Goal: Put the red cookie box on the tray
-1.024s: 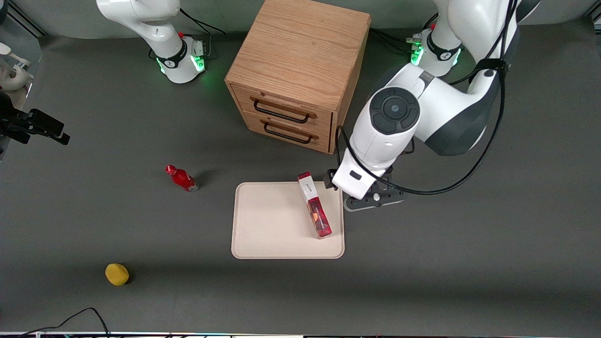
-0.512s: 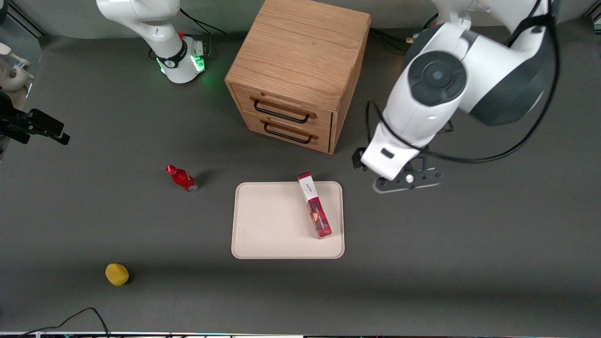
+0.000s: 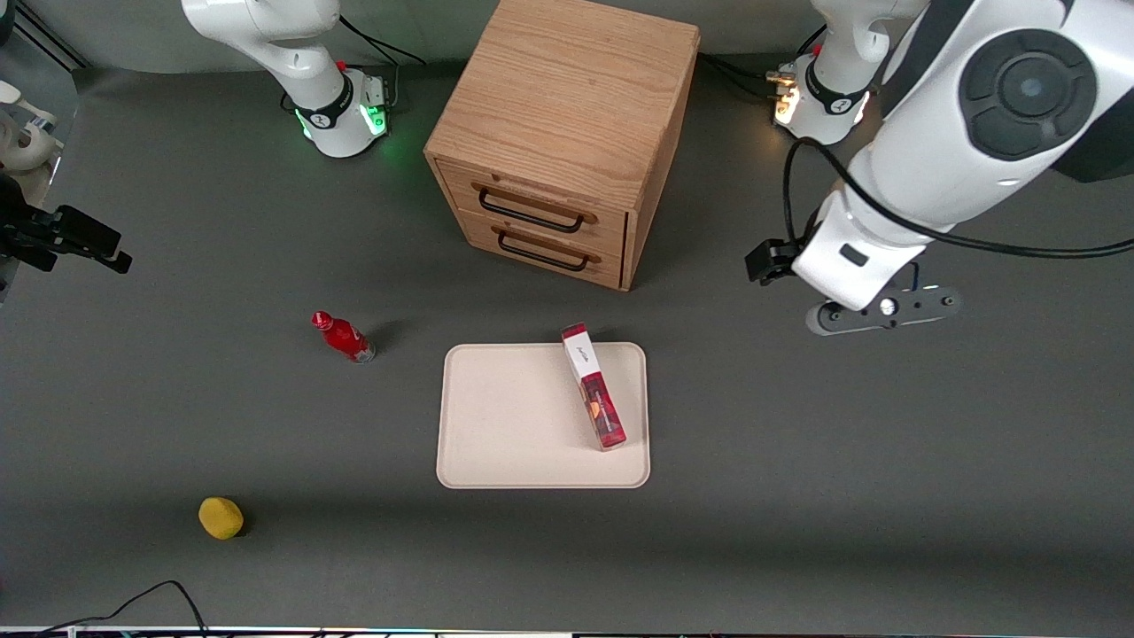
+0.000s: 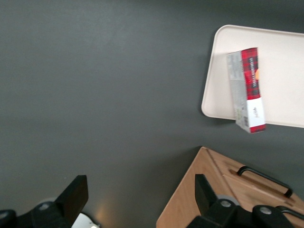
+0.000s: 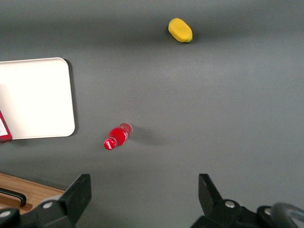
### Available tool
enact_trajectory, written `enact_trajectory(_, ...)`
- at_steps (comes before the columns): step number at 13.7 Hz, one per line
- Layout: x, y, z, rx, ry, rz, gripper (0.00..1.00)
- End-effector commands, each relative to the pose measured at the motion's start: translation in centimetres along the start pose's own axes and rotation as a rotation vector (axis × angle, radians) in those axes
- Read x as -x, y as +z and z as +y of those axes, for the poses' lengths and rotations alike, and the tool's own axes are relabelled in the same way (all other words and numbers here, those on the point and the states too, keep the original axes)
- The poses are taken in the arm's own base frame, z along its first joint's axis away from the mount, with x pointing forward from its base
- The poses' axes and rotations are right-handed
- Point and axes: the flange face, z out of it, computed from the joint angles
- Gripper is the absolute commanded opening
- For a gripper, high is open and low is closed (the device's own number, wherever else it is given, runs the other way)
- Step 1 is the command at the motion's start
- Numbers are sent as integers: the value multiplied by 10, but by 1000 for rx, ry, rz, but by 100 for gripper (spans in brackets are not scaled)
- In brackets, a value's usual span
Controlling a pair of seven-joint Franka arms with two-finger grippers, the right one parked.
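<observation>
A: Nearest the front camera, relative to the tray?
B: A yellow lemon-like object (image 3: 221,517), nearer the camera than the tray (image 3: 514,416) and well off toward the parked arm's end of the bench (image 3: 797,496).

A: The tray itself?
B: Cream-beige, flat on the bench, in front of the wooden drawer cabinet (image 3: 562,133). The red cookie box (image 3: 594,398) rests on the tray, along the tray edge toward the working arm's end. Set at a slant. Its white end panel sits at the tray rim closest to the cabinet and seems to reach slightly over that rim; the red end lies well inside the tray.

A: Anything touching the box?
B: Nothing. It lies free.

A: Level with the tray, sideways?
B: A small red bottle (image 3: 342,337), apart from the tray, toward the parked arm's end.

A: The end effector?
B: The end effector (image 4: 137,194) is raised over bare bench, well apart from the tray, toward the working arm's end and a bit farther from the camera than the tray. In the wrist view both fingers (image 4: 76,192) stand wide apart with only bench between them; spread and carrying nothing.

A: Farthest?
B: The cabinet, farther from the camera than the tray, two drawers with dark handles, both closed.
</observation>
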Motion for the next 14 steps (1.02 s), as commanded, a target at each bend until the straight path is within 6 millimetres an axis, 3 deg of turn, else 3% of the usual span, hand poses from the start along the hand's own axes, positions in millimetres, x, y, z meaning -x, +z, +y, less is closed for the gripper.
enact_trajectory(1, 18, 11, -32, -40, 42, 2, 100)
enact_trajectory(5, 37, 41, -91, -3, 95, 67, 100)
enact_trajectory(6, 46, 47, -97, -10, 103, 81, 100)
enact_trajectory(8, 46, 46, -119, -11, 78, 78, 100)
enact_trajectory(12, 40, 37, -184, -3, 102, 51, 100)
enact_trajectory(14, 41, 32, -202, -14, 94, 50, 100)
